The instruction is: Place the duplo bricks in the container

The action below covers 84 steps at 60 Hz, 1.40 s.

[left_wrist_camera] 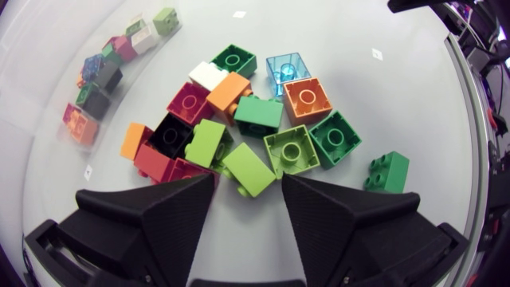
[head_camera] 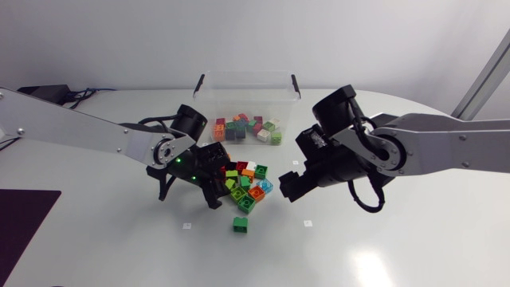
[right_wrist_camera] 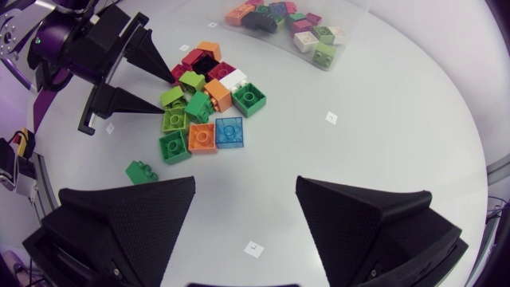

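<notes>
At centre-left of the head view the left gripper (left_wrist_camera: 247,182) is held open and empty at the duplo bricks (head_camera: 245,185); crowded neighbours could be jammed or scattered if it is closed. A lime brick (left_wrist_camera: 249,169) between its fingers is shown by both wrist views. The container (head_camera: 203,100) is seen at upper centre, and the right gripper (right_wrist_camera: 245,183) is spread wide, empty.

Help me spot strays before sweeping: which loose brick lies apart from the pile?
The dark green brick lying alone, touching nothing; every other loose brick is bunched in the pile.
</notes>
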{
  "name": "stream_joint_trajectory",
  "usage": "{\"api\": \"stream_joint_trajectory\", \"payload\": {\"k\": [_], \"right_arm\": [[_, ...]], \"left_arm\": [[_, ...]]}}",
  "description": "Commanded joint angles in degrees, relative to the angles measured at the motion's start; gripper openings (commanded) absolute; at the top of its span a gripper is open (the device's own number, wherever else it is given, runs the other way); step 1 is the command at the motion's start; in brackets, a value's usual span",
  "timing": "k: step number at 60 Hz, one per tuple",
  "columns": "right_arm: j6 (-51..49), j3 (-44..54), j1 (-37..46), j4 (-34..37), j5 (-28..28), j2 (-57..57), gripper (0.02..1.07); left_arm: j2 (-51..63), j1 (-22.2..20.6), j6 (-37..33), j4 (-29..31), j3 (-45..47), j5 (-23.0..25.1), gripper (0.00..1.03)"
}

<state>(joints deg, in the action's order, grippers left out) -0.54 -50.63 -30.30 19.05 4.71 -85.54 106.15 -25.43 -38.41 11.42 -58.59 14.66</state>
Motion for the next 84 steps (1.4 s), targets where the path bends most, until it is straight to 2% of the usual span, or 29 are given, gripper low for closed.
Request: {"api": "stream_joint_trajectory", "payload": {"k": [1, 8, 12, 34, 84], "right_arm": [[-1.31, 1.06, 0.25, -0.42, 0.21, 0.9, 0.93], [-1.31, 0.97, 0.25, -0.42, 0.21, 0.9, 0.93], [-1.22, 0.97, 0.16, -0.42, 0.21, 0.9, 0.93], [-0.87, 2.03, -0.37, -0.59, 0.21, 0.9, 0.93], [-0.26, 1.68, -0.98, -0.15, -0.32, 1.87, 0.93]], "left_arm": [[1.96, -1.64, 5.54, 3.7, -2.76, -1.56, 0.6], [3.36, -2.34, 10.46, 8.62, -5.31, -3.58, 0.6], [4.07, -2.08, 11.61, 9.06, -5.92, -5.25, 0.6], [6.35, 1.44, 14.07, 6.16, -7.86, -6.74, 0.6], [5.47, -3.57, 18.11, 2.82, -8.65, -5.08, 0.6]]}}
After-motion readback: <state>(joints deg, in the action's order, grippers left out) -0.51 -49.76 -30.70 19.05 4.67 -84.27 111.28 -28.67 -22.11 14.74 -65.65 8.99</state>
